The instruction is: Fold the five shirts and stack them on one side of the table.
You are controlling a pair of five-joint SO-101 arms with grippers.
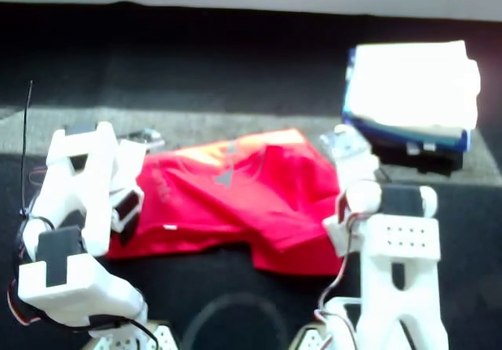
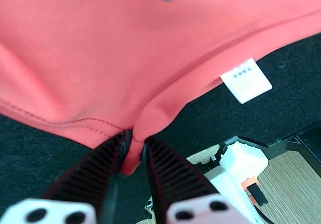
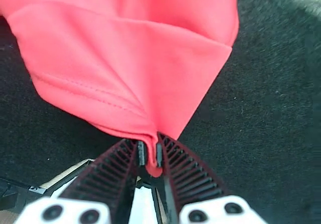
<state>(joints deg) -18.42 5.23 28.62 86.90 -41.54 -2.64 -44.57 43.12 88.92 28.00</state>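
Observation:
A red shirt (image 1: pixel 235 197) lies spread and rumpled across the middle of the dark table, with a grey print near its centre. My left gripper (image 2: pixel 133 151) is shut on a fold of the red shirt (image 2: pixel 125 48) at its hem edge; a white label (image 2: pixel 246 80) hangs from the cloth close by. In the high view the left arm (image 1: pixel 78 201) stands at the shirt's left side. My right gripper (image 3: pixel 149 156) is shut on a corner of the red shirt (image 3: pixel 130 68). The right arm (image 1: pixel 376 224) stands at the shirt's right edge.
A stack of folded shirts (image 1: pixel 412 91), white on top with dark blue beneath, sits at the back right of the table. The dark table cloth (image 1: pixel 196 67) stretches behind the red shirt. Arm bases stand at the front edge.

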